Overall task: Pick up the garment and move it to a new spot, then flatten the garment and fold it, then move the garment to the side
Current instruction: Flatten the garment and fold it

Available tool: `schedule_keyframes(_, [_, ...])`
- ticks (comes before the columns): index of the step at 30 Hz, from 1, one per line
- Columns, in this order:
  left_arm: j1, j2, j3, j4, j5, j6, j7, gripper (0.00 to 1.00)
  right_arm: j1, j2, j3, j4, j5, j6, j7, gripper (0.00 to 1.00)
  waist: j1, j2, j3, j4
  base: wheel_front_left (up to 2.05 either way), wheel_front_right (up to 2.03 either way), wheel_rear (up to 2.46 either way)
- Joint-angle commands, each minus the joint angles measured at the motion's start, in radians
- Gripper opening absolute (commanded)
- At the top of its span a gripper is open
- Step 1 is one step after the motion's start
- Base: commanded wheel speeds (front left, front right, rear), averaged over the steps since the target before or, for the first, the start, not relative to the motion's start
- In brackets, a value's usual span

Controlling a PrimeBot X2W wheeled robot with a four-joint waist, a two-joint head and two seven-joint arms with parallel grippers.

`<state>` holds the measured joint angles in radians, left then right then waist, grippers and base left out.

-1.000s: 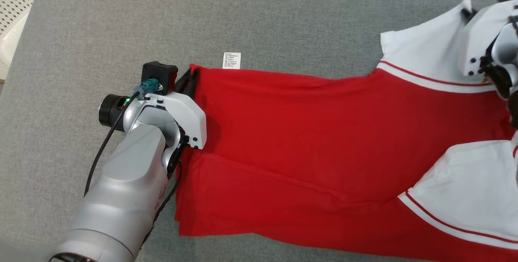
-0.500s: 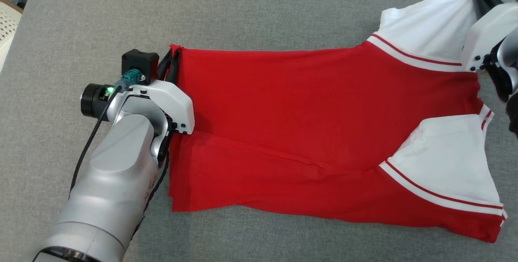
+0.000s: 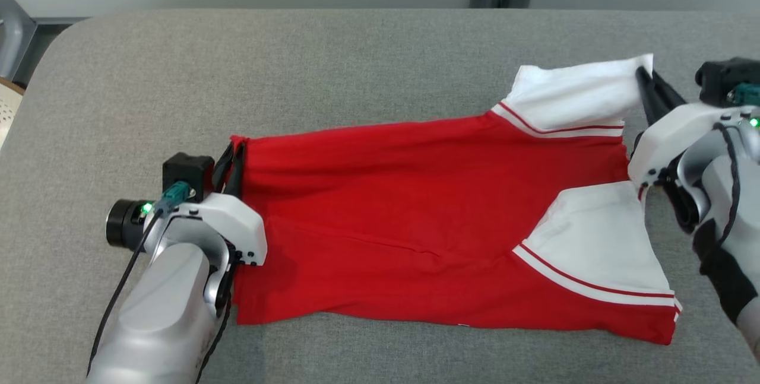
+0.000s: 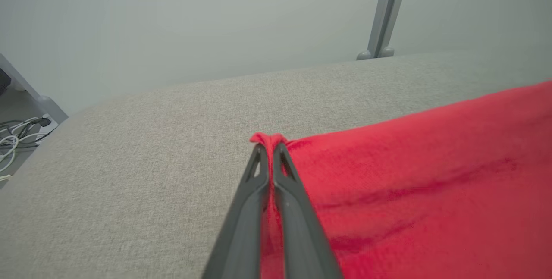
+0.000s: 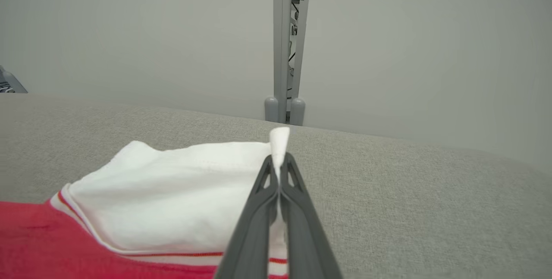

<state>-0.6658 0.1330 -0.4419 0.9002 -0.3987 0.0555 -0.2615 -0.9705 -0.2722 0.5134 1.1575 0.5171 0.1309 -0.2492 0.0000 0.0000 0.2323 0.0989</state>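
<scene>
On one table (image 3: 380,57), one garment (image 3: 404,218), pinched by left hand (image 3: 235,149), right hand (image 3: 642,73)

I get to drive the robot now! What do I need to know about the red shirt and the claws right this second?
Left claw: shut on the far hem corner of the shirt.
Right claw: shut on the corner of the far white sleeve.
Shirt: spread on the grey table, hem on the robot's left, sleeves on its right. The near sleeve lies free.
Done: laid out and roughly flattened, with a few creases.
Left: probably bring the held far edge over to fold it, then move the folded shirt to the side.
</scene>
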Motion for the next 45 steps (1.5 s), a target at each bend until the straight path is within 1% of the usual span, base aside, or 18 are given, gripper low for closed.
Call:
schedule_keyframes(1, [0.056, 0.013, 0.027, -0.02, 0.011, 0.008, -0.004, 0.0, 0.071, -0.001, 0.014, -0.039, 0.032, 0.0, -0.011, 0.0, 0.0, 0.0, -0.038, -0.029, 0.0, 0.0, 0.0])
schedule_keyframes(7, [0.148, 0.02, 0.071, -0.06, 0.031, 0.007, -0.004, 0.0, 0.194, 0.0, 0.023, -0.113, 0.087, 0.0, -0.018, 0.0, 0.0, 0.0, -0.073, -0.058, 0.0, 0.0, 0.0])
schedule_keyframes(8, [0.148, 0.02, 0.071, -0.06, 0.031, 0.007, -0.004, 0.0, 0.194, 0.0, 0.023, -0.113, 0.087, 0.0, -0.018, 0.0, 0.0, 0.0, -0.073, -0.058, 0.0, 0.0, 0.0])
schedule_keyframes(16, [0.262, 0.023, 0.123, -0.125, 0.074, 0.0, -0.004, 0.0, 0.333, -0.001, -0.026, -0.199, 0.129, 0.0, -0.017, 0.0, 0.0, 0.0, -0.114, -0.079, 0.0, 0.0, 0.0])
schedule_keyframes(27, [0.388, 0.001, 0.176, -0.192, 0.133, -0.011, -0.004, 0.0, 0.473, 0.026, -0.072, -0.257, 0.09, 0.0, -0.016, 0.0, 0.0, 0.0, -0.157, -0.091, 0.0, 0.0, 0.0])
schedule_keyframes(34, [0.436, -0.012, 0.212, -0.211, 0.159, -0.018, -0.004, 0.0, 0.518, 0.033, -0.101, -0.261, 0.065, 0.0, -0.016, 0.0, 0.0, 0.0, -0.16, -0.099, 0.0, 0.0, 0.0])
schedule_keyframes(38, [0.455, -0.013, 0.232, -0.206, 0.178, -0.012, -0.004, 0.0, 0.531, 0.037, -0.113, -0.254, 0.048, 0.0, -0.016, 0.0, 0.0, 0.0, -0.16, -0.103, 0.0, 0.0, 0.0])
schedule_keyframes(39, [0.463, -0.013, 0.237, -0.206, 0.181, -0.012, -0.004, 0.3, 0.532, 0.036, -0.122, -0.252, 0.046, 0.0, -0.016, 0.0, 0.0, 0.0, -0.161, -0.104, 0.0, 0.0, 0.0])
schedule_keyframes(40, [0.469, -0.012, 0.246, -0.215, 0.188, -0.005, -0.004, 0.51, 0.534, 0.036, -0.135, -0.251, 0.041, 0.0, -0.016, 0.39, 0.0, 0.0, -0.161, -0.104, 0.0, 0.0, 0.0])
schedule_keyframes(41, [0.476, -0.009, 0.256, -0.232, 0.196, 0.003, -0.004, 0.93, 0.535, 0.036, -0.147, -0.254, 0.033, 0.0, -0.016, 0.73, 0.0, 0.0, -0.161, -0.105, 0.0, 0.0, 0.0])
schedule_keyframes(42, [0.49, -0.009, 0.27, -0.253, 0.201, 0.012, -0.004, 1.0, 0.539, 0.039, -0.164, -0.259, 0.031, 0.0, -0.016, 1.0, 0.0, 0.0, -0.162, -0.105, 0.0, 0.0, 0.0])
schedule_keyframes(45, [0.543, -0.011, 0.303, -0.342, 0.227, 0.03, -0.004, 1.0, 0.552, 0.039, -0.218, -0.293, 0.013, 0.0, -0.016, 1.0, 0.0, 0.0, -0.162, -0.105, 0.0, 0.0, 0.0])
